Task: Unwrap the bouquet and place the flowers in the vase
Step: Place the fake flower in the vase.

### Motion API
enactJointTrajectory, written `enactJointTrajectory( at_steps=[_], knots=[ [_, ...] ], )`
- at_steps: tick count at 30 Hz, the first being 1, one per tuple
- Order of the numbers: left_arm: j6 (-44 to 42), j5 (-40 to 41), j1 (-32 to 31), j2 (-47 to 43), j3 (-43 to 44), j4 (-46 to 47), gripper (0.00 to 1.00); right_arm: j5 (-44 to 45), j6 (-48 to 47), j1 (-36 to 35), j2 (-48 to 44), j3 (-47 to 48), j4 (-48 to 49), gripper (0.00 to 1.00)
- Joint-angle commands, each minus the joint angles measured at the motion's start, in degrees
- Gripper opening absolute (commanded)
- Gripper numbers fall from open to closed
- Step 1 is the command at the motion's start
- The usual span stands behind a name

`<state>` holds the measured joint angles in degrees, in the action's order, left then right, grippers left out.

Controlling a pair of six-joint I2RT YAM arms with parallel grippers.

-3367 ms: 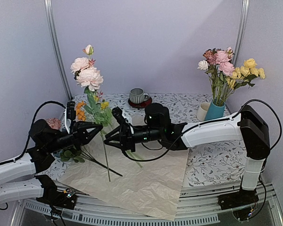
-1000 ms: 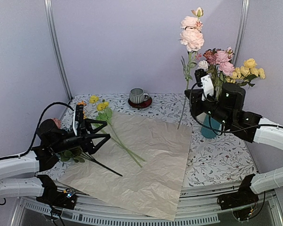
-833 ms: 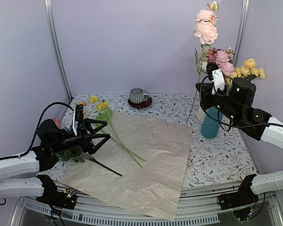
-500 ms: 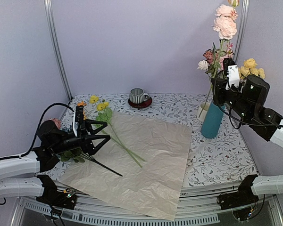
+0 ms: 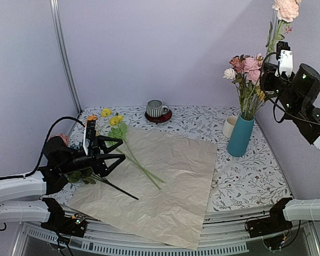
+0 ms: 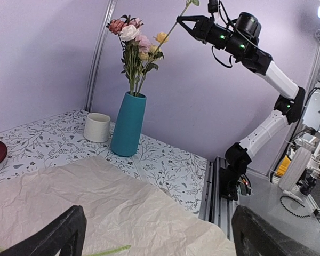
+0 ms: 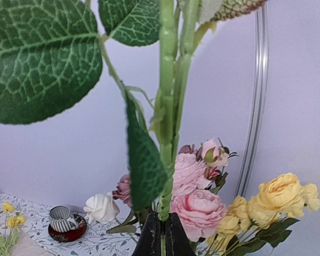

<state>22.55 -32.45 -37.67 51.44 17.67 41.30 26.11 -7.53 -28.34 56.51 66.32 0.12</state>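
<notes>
The bouquet is undone: its peach paper (image 5: 165, 181) lies flat on the table, and loose yellow flowers (image 5: 112, 119) lie on its left part. The teal vase (image 5: 240, 135) at the right holds pink and yellow flowers (image 5: 247, 66). High above it, my right gripper (image 5: 268, 73) is shut on the green stem (image 7: 168, 106) of a pink flower (image 5: 286, 8); in the right wrist view the jaws (image 7: 164, 224) pinch the stem. My left gripper (image 5: 114, 154) stands open well above the paper's left side, fingers (image 6: 56, 237) wide apart with nothing between them.
A cream mug (image 5: 229, 126) stands just left of the vase. A striped cup on a red saucer (image 5: 157, 109) sits at the back middle. More flowers and leaves (image 5: 79, 175) lie under the left arm. Metal posts (image 5: 64, 58) and walls close in both sides.
My right gripper has risen and moved right with the pink flower, from over the paper to high above the vase. The left arm has stayed put.
</notes>
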Motion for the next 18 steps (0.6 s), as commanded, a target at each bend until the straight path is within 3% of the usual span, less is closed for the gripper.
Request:
enactJointTrajectory(
  at_steps=[1,18],
  knots=[
    [-0.3,0.1,-0.8,-1.1,-0.9,0.3,0.97,1.3,-2.6,2.4,0.9,4.9,-0.9,0.01],
    [-1.7,2.0,-0.8,-5.1,-0.4,-4.9,0.97,-5.3,5.6,8.7,7.5,7.9,-12.8,0.01]
  ],
)
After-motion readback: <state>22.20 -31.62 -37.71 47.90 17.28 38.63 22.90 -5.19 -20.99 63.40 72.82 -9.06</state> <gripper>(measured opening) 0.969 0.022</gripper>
